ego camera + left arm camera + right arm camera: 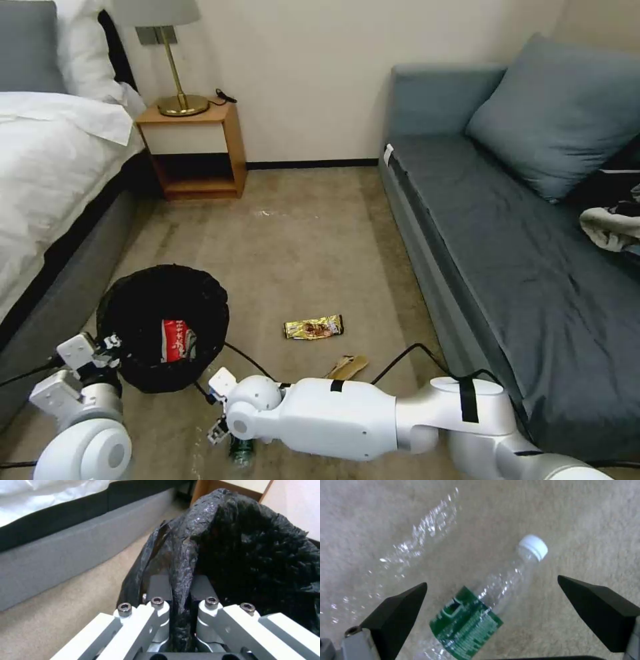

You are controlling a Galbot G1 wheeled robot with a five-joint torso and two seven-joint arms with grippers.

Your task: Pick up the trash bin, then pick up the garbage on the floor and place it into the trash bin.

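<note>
Bottle (floor) between right gripper fingers.

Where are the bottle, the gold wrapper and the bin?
bottle (476,607): right wrist view, on its green label.
gold wrapper (313,327): head view, middle of the wrapper on the carpet.
bin (143,303): head view, on the black bag lining its inner wall.

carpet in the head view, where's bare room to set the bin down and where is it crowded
Bare carpet runs wide between the nightstand and the sofa. Nearer the robot it is crowded: the gold wrapper, the brown paper, the bottle under the open right gripper, and the trash bin, its bag pinched by the left gripper.
</note>
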